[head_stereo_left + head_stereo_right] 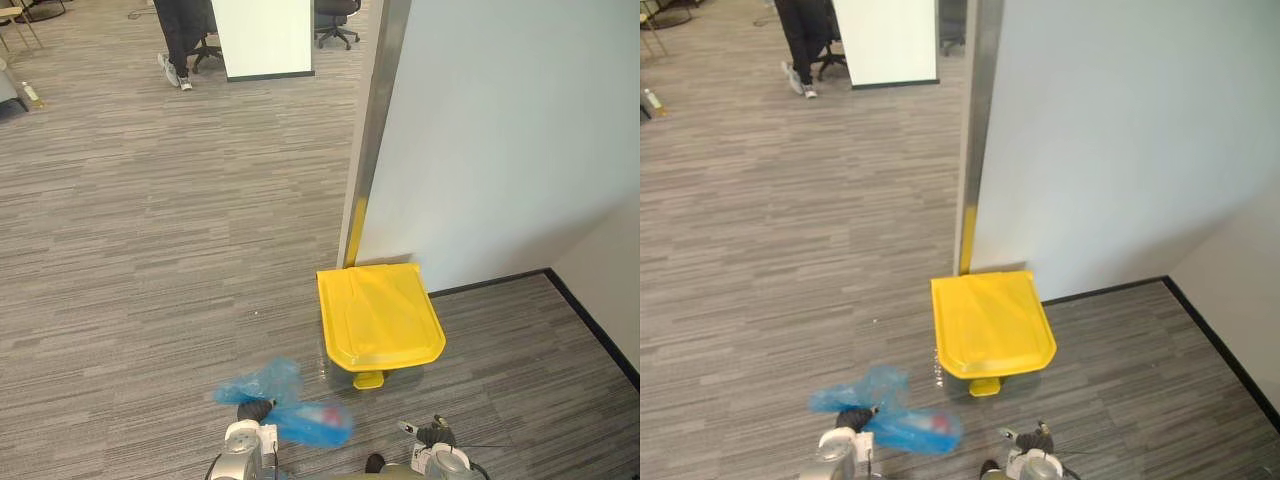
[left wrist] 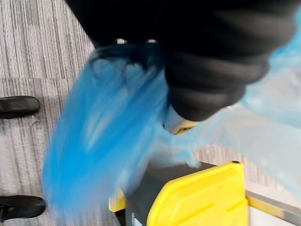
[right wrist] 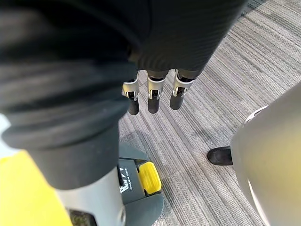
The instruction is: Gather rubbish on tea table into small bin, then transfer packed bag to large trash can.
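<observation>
- From the head, the blue bag (image 1: pixel 300 420) was seen hanging at the left hand (image 1: pixel 252 412), clear of the floor (image 1: pixel 150 250); something red and white was glimpsed through its plastic.
- In the left wrist view that hand's fingers were hidden by the bag, so its grip could not be told.
- The right hand (image 1: pixel 432 438) was shown by its own wrist view with fingers (image 3: pixel 154 101) straight and nothing held.
- A trash can (image 1: pixel 380 315) was set ahead of both hands, its yellow lid (image 2: pixel 202 197) shut.
- Its yellow pedal (image 3: pixel 149 178) was seen near the right hand.
- A person (image 1: pixel 178 35) was seen far beyond the hands.
</observation>
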Robot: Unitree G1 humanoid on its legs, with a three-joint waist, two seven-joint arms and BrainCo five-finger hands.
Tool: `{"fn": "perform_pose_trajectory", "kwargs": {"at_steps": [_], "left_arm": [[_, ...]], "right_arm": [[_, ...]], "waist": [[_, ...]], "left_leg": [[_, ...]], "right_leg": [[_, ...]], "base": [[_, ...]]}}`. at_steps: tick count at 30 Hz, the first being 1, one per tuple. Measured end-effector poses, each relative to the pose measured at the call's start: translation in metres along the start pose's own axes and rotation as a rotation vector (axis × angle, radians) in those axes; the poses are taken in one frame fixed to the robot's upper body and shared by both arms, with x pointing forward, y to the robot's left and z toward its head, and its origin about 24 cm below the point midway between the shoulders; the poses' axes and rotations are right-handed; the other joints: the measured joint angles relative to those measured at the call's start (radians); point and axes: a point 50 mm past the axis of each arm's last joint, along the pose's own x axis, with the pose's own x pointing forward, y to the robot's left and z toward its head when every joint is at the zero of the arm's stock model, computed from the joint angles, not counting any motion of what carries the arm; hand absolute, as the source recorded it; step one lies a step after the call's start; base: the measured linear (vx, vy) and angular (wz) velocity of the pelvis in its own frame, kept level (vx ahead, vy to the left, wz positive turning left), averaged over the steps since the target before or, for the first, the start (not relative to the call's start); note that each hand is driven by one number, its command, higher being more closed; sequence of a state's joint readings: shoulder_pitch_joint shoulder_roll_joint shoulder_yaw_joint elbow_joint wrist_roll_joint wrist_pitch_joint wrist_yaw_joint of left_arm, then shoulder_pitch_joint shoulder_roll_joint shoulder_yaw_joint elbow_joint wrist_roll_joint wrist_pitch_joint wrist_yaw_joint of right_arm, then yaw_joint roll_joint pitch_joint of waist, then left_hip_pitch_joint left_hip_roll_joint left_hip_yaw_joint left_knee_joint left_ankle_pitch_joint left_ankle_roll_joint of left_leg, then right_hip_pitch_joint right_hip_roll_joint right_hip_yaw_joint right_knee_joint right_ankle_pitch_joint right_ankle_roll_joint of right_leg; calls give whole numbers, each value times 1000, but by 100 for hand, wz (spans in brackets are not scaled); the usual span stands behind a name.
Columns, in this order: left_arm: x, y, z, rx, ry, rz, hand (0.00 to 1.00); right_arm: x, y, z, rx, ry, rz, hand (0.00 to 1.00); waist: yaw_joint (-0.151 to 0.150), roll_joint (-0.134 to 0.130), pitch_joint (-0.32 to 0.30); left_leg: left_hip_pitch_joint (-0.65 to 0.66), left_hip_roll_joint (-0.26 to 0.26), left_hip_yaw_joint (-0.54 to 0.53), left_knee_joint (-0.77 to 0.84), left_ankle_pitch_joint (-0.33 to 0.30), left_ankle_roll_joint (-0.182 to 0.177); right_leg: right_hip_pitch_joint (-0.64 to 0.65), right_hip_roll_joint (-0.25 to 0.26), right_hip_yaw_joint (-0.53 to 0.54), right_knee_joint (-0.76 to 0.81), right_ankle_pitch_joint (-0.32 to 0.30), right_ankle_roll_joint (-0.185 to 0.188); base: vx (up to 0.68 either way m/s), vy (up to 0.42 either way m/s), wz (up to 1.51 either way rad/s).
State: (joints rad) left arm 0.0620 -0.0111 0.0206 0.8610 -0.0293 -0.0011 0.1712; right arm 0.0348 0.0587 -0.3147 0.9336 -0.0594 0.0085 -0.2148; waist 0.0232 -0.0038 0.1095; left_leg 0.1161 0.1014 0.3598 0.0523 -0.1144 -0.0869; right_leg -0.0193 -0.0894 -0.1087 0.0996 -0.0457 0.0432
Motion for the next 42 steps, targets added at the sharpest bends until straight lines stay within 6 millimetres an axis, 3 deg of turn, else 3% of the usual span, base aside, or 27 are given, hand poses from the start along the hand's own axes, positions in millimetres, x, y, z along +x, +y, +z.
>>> {"fn": "perform_pose_trajectory", "kwargs": {"at_steps": [7, 9, 12, 13, 14, 15, 18, 20, 22, 23, 24, 25, 26, 27, 31, 33, 35, 39, 42], "left_arm": [[0, 7, -6, 17, 17, 17, 100], [-1, 8, -7, 17, 19, 18, 100], [-1, 4, -2, 7, 0, 12, 100], [-1, 4, 0, 1, -10, 13, 100], [0, 8, 1, -9, -10, 26, 100], [0, 11, 0, -11, -5, 36, 100], [2, 20, 4, 3, -17, 52, 100], [3, 17, 8, 3, -28, 45, 100], [3, 16, 10, 0, -33, 43, 100], [4, 16, 14, -1, -47, 43, 100], [5, 13, 18, -7, -60, 36, 100], [5, 11, 19, -9, -62, 32, 100], [4, 2, 20, -23, -66, 13, 100], [4, -6, 23, -25, -72, -8, 100], [5, -13, 36, -16, -108, -29, 100], [8, -15, 65, -19, -189, -34, 100], [9, -13, 75, -35, -226, -34, 100], [6, -6, 91, -57, -298, -25, 100], [1, -9, 104, -55, -358, -44, 100]], "right_arm": [[3, -5, 1, -26, 6, -11, 0], [3, -6, 2, -31, 4, -12, 0], [4, -9, 6, -30, -12, -17, 0], [4, -9, 6, -27, -15, -19, 0], [4, -11, 5, -28, -13, -23, 0], [4, -11, 4, -27, -9, -23, 0], [3, -5, 8, -6, -25, -11, 0], [3, -4, 14, 19, -41, -8, 0], [4, -3, 17, 19, -53, -10, 0], [3, -4, 15, 16, -44, -12, 0], [4, -7, 13, 13, -33, -18, 0], [5, -8, 16, 14, -42, -20, 0], [7, -13, 26, 12, -72, -34, 0], [8, -17, 27, 19, -73, -47, 0], [6, -27, 27, 68, -91, -88, 0], [6, -29, 37, 121, -121, -111, 0], [5, -27, 35, 146, -113, -106, 0], [2, -11, 41, 161, -133, -62, 0], [-2, 5, 66, 136, -235, -1, 0]], "waist": [[3, 1, 0], [5, -3, 3], [5, -6, 25], [5, -12, 37], [1, -20, 57], [3, -30, 61], [7, -55, 78], [11, -55, 89], [7, -59, 99], [8, -69, 100], [16, -65, 105], [16, -49, 110], [16, -4, 117], [18, 5, 118], [23, 11, 118], [22, 12, 116], [22, 14, 117], [24, 11, 114], [25, 6, 111]], "left_leg": [[14, -8, 13, -22, 5, -1], [25, -15, 12, -22, 0, 5], [30, -23, -28, 12, -55, 32], [34, -26, -62, 35, -68, 46], [54, -22, -96, 65, -85, 60], [57, -17, -111, 83, -100, 66], [37, 12, -155, 176, -154, 69], [21, 40, -163, 242, -199, 44], [26, 49, -190, 287, -244, 17], [26, 44, -213, 305, -268, 2], [32, 49, -234, 326, -299, -37], [33, 61, -236, 327, -306, -34], [34, 97, -254, 313, -318, -14], [52, 102, -292, 279, -309, 27], [19, 133, -376, 335, -297, 21], [-90, 153, -403, 347, -279, -8], [-122, 172, -413, 337, -263, -22], [-150, 191, -411, 258, -195, -26], [-190, 196, -386, 236, -170, -15]], "right_leg": [[-18, 6, 32, 10, 10, -3], [-30, -2, 37, 52, -2, 12], [-101, -41, 41, 274, -31, 52], [-154, -58, 35, 421, -20, 66], [-218, -70, 32, 561, -14, 70], [-228, -69, 30, 575, -36, 56], [-301, -62, -16, 427, -38, 53], [-360, -43, -33, 277, -7, 64], [-363, -49, -69, 287, -7, 60], [-339, -52, -65, 281, -39, 67], [-314, -44, -65, 274, -83, 75], [-315, -35, -76, 283, -96, 78], [-319, 1, -90, 294, -111, 75], [-333, 17, -100, 342, -140, 60], [-350, 45, -135, 421, -225, 13], [-417, 63, -159, 391, -217, 8], [-427, 88, -160, 359, -197, 1], [-439, 107, -175, 290, -172, -18], [-458, 109, -185, 234, -151, -12]], "base": [[-22, 3, -17], [-28, 35, -9], [-97, 46, 20], [-76, 57, 63], [-39, 45, 64], [29, 10, 61], [71, -47, 39], [170, -144, 23], [242, -206, 39], [439, -347, 52], [381, -279, 31], [439, -283, 14], [365, -206, 9], [355, -209, 14], [177, -169, 12], [71, -164, 35], [47, -122, 26], [26, -97, 26], [-8, -35, 26]]}}
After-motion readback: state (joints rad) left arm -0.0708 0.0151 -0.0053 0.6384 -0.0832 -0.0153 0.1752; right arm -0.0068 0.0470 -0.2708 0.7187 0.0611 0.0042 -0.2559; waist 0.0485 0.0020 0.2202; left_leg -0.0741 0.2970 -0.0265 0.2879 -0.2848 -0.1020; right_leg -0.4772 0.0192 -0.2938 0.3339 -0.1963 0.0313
